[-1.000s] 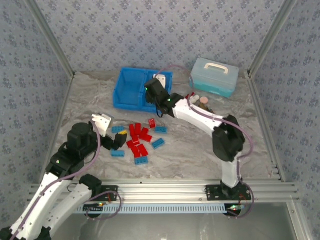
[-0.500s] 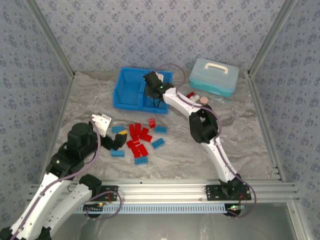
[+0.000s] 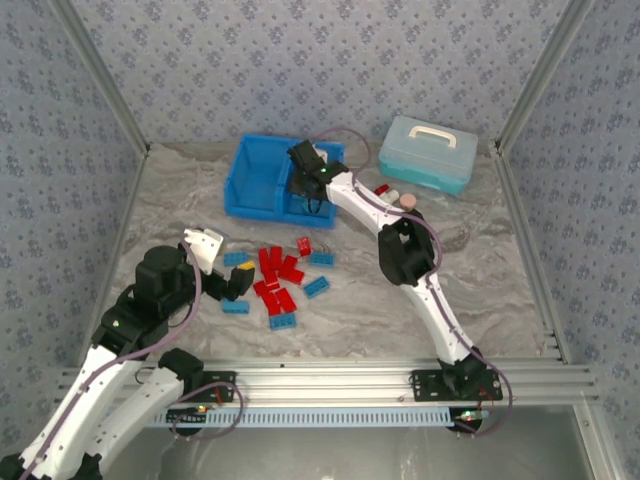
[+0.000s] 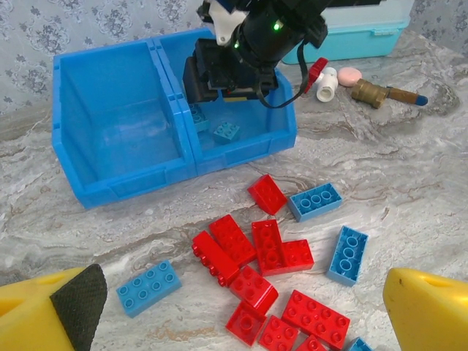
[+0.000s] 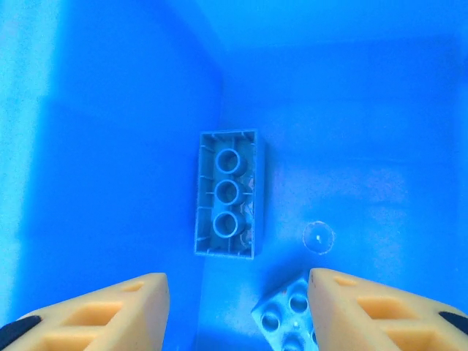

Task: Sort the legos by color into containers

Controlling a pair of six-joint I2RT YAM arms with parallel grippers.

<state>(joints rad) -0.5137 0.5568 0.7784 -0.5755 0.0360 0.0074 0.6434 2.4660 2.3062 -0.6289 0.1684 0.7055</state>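
At the back of the table [image 3: 400, 300] sits the blue bin [image 3: 262, 178], its two compartments side by side. The right gripper [image 3: 305, 188] hangs over the right compartment. From the right wrist, its fingers [image 5: 99, 314] stand moderately apart with the bin floor between them. A light blue brick [image 5: 227, 194] lies upside down on that floor, and a second blue brick [image 5: 289, 311] lies studs up just beside it.

Near the left front, the left gripper [image 3: 220, 262] hovers over the table with its fingers [image 4: 428, 307] spread wide and holding nothing. Ahead of it the loose legos lie in a cluster in front of the bin: red bricks [image 4: 267, 245] bunched together, some touching, with blue ones around them [image 4: 314, 201] [image 4: 347, 254] [image 4: 148, 287]. From the left wrist, two blue bricks [image 4: 227, 131] show in the right compartment under the right gripper. A teal case [image 3: 430, 152] stands right of the bin, with small objects [image 4: 327, 82] on the table near it.
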